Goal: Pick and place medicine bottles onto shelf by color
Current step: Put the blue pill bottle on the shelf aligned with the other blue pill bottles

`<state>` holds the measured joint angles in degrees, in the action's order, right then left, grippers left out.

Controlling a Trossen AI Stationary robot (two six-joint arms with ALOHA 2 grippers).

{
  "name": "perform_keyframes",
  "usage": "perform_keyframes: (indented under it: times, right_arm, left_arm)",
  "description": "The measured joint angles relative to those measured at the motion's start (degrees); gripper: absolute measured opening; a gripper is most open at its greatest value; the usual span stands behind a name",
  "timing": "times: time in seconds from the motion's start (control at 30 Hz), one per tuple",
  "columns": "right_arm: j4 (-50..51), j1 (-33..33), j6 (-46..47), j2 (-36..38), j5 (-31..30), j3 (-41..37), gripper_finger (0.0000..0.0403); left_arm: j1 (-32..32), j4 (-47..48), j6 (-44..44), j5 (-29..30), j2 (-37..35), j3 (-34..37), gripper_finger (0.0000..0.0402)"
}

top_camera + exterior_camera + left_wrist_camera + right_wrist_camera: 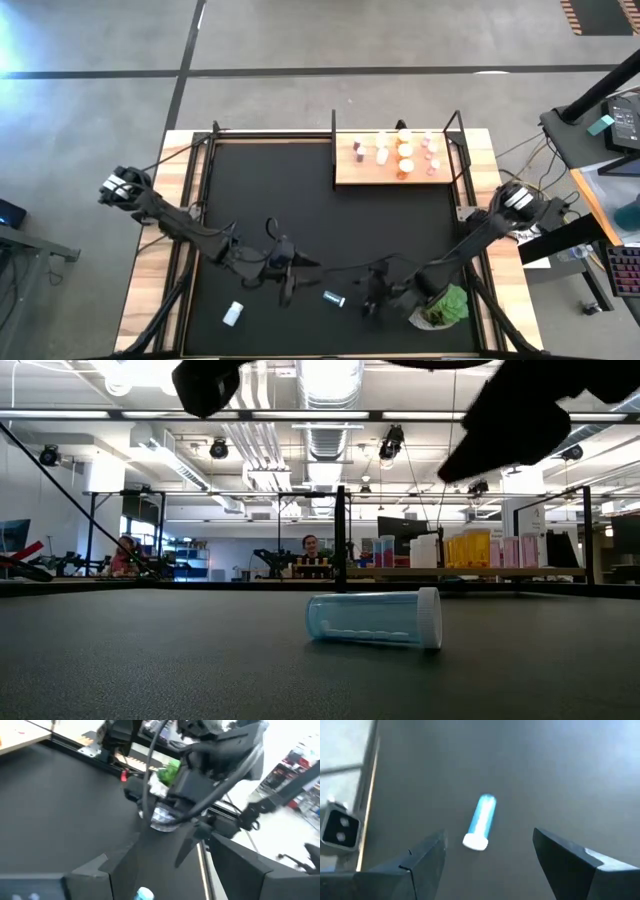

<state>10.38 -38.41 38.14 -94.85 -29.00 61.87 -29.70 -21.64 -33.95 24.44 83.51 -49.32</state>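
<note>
While the right gripper (pixel 487 857) hovered with fingers wide apart, the blue bottle (pixel 481 822) lay ahead between them; squaring across its body seemed best. Left gripper (pixel 285 290) part open.

This is a robotics lab or open workshop hall. The low view looks into a wide room with exposed ceiling ducts (pixel 325 400), hanging spot lamps and rows of workbenches, where a seated person (pixel 311 546) works at 12 o'clock. From above, the counter (pixel 150 270) stands on a bare concrete floor (pixel 300 40) marked with dark tape lines, with a keyboard (pixel 625 270) at 3 o'clock.
</note>
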Motion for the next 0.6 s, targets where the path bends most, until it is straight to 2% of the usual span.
perform_keyframes:
  times: [0.23,0.6]
  right_arm:
    - [1.19,0.02,0.43,-6.37,0.73,5.67,0.0281]
    - [0.09,0.04,3.60,-12.96,0.97,6.37,0.0281]
  left_arm:
    - [-2.90,5.67,-0.17,-0.31,-0.85,0.00,0.0219]
    - [-4.13,7.27,-0.26,-0.32,-0.95,0.07,0.0219]
